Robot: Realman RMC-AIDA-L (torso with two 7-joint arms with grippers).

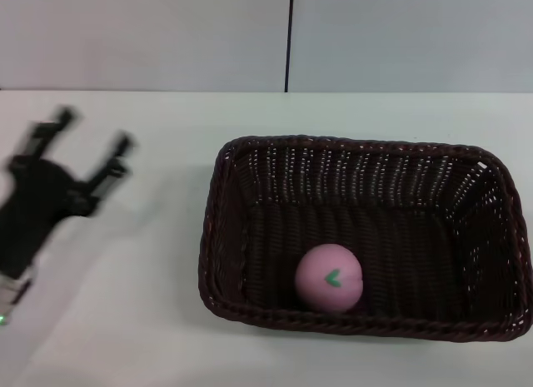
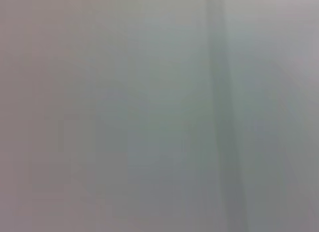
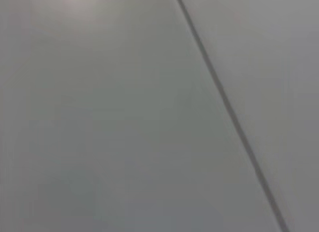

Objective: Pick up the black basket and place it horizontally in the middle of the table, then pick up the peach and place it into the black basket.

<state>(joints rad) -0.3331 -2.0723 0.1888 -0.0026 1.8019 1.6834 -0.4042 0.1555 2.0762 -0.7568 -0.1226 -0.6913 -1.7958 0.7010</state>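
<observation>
White desk is occupied by the black basket with the peach inside, near its front wall, while the left pincer, spread and empty, could nudge the basket if swung rightward.

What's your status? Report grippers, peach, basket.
Left gripper open, empty, over the table left of the basket. Right gripper not in view. Peach inside the basket, near its front wall. Nothing in the way.

Even, soft light fills the head view, and the basket casts only a faint shadow on the table. The left gripper is smeared with motion blur — both wrist views show only hazy grey, out of focus.
</observation>
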